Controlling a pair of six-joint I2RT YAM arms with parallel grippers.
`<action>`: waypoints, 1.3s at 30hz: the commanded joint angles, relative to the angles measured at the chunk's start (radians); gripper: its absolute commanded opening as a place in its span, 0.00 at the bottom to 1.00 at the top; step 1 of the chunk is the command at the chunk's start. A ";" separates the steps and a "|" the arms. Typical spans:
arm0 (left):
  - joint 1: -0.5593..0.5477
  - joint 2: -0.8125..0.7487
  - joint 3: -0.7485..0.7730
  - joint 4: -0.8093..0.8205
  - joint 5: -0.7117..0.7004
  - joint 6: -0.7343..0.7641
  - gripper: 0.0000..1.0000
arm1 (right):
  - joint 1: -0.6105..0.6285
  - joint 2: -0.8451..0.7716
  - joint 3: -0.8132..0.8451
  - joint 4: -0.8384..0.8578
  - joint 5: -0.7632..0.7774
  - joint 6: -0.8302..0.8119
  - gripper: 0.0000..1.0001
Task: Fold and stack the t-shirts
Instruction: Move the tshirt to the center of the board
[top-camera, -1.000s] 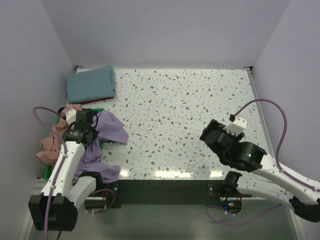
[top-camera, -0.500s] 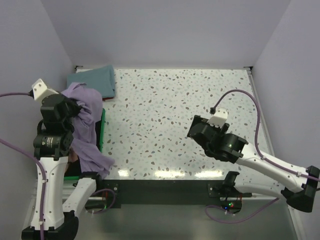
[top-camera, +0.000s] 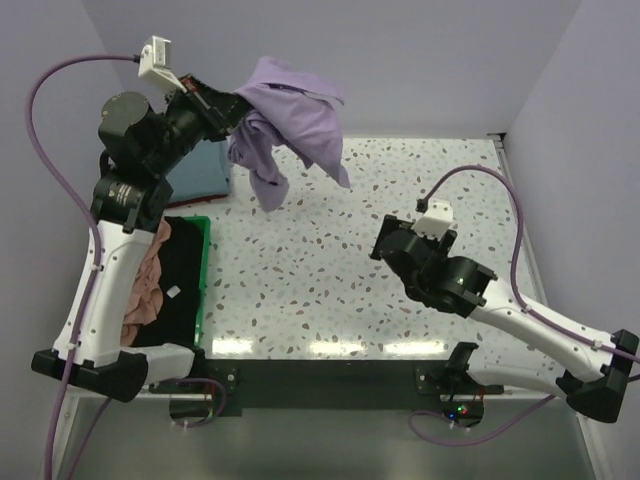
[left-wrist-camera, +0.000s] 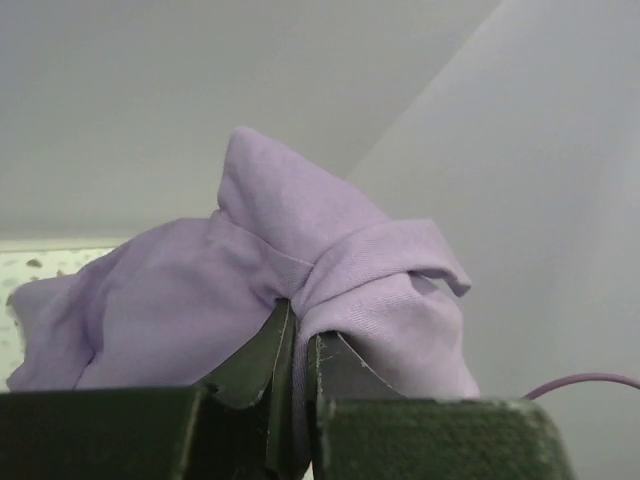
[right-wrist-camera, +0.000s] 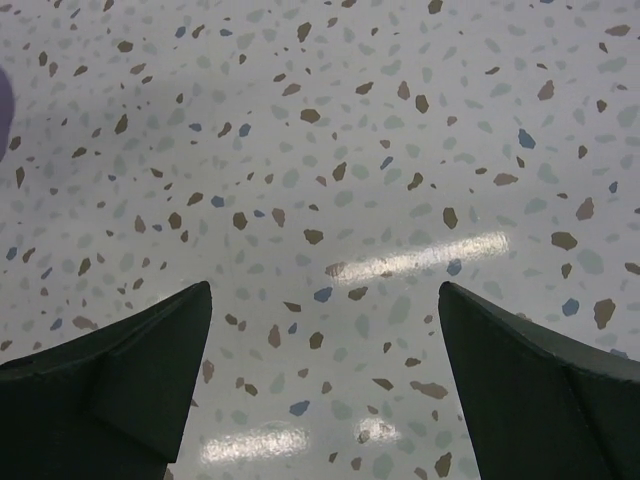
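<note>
My left gripper (top-camera: 228, 106) is raised high above the table's back left and is shut on the lavender purple t-shirt (top-camera: 292, 108), which hangs bunched from it in the air. In the left wrist view the fingers (left-wrist-camera: 297, 322) pinch a fold of the lavender shirt (left-wrist-camera: 330, 250). The teal blue t-shirt (top-camera: 205, 172) lies folded at the back left, partly hidden by the left arm. The black t-shirt (top-camera: 176, 290) and the salmon pink t-shirt (top-camera: 143, 285) lie in the green bin. My right gripper (top-camera: 383, 243) is open and empty above the speckled table (right-wrist-camera: 325, 300).
The green plastic bin (top-camera: 206, 268) stands at the left edge of the table. White walls close off the left, back and right. The speckled tabletop (top-camera: 420, 170) lies between the arms.
My left arm has lifted the lavender shirt out of the bin and swung it up and right over the table's back left. My right gripper has moved left, toward the table's middle.
</note>
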 joint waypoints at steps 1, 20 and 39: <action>0.000 -0.023 0.028 0.213 0.143 -0.123 0.00 | -0.012 -0.028 0.047 0.019 0.076 -0.031 0.99; -0.060 -0.210 -0.873 -0.234 -0.239 0.054 0.95 | -0.076 0.018 -0.106 0.025 -0.128 0.061 0.99; -0.377 -0.043 -0.950 -0.135 -0.289 -0.048 0.92 | -0.500 0.354 -0.092 0.380 -0.577 -0.204 0.83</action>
